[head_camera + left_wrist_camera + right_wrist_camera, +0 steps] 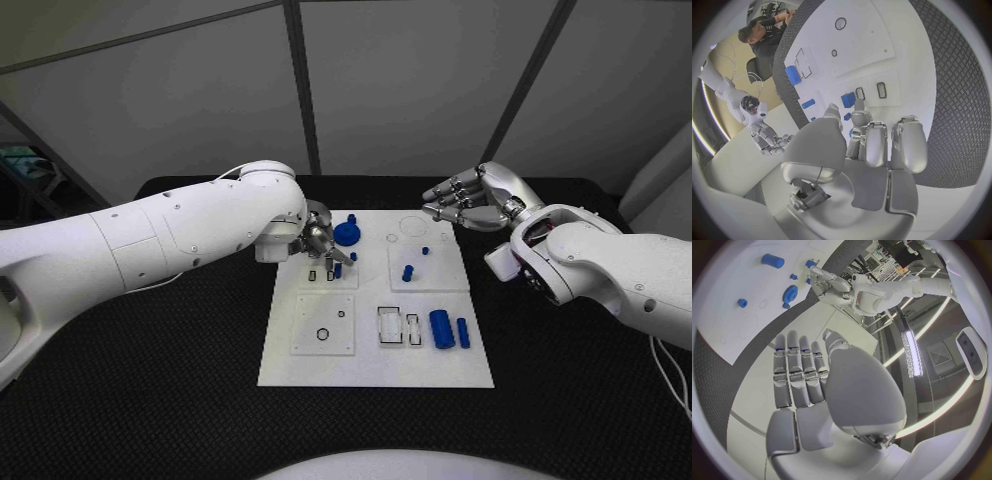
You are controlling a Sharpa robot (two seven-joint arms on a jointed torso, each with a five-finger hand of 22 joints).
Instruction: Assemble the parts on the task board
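The white task board (375,365) lies mid-table, also seen in the left wrist view (848,45) and the right wrist view (729,275). My left hand (320,244) reaches down toward the board's far-left module beside a blue gear (348,233). Its thumb and a finger (859,119) hover over a small blue part (848,100) beside two dark slots (881,90). My right hand (462,205) hovers above the board's far-right corner and holds nothing; its straight fingers (798,372) show in the right wrist view. A large blue cylinder (441,328) and a thinner one (463,332) lie at the board's right.
Small blue pegs (408,272) stand on the far-right module. Two black rings (325,333) lie on the near-left module, with rectangular slots (389,325) beside them. Black table (188,350) surrounds the board. Grey wall panels stand behind the table.
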